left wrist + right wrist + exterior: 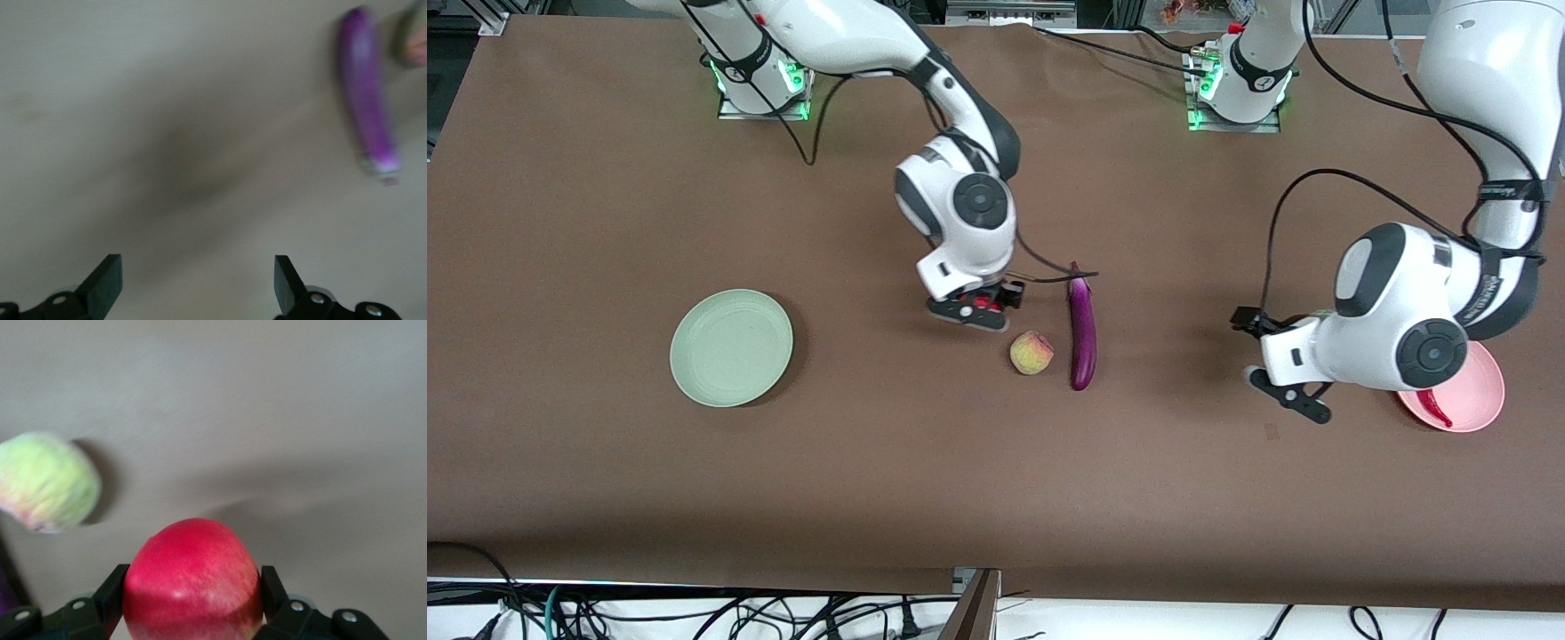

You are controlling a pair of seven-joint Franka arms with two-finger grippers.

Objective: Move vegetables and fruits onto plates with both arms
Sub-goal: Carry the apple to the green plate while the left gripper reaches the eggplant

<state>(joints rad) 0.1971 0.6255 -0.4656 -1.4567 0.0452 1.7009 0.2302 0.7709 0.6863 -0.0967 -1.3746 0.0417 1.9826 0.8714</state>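
Brown matte table (605,498) spanning the front view, lightly creased along its edge nearest the arms' bases; aluminium framing and green-lit base mounts showing along that edge, cables (694,613) trailing under the edge nearest the camera.

Right gripper (974,311) positioned at mid-table, fingers (115,590) pressing both sides of a red fruit (193,577), gripping it. Whether the fruit is touching the table or clear of it: not discernible.

Peach (1032,352) lying on the table just beside that gripper, nearer the camera, appearing also in the right wrist view (47,482).

Eggplant (1082,329) lying lengthwise beside the peach, toward the left arm's end, stem end pointing toward the bases.

Left gripper (1280,369) hanging over bare table between eggplant and pink plate (1480,404), fingers (103,283) spread wide, holding nothing; eggplant (367,100) showing blurred in the left wrist view.

Chili (1436,407) lying on the pink plate, partly hidden by the left arm.

Green plate (732,348) sitting toward the right arm's end, well apart from the fruits, carrying nothing.
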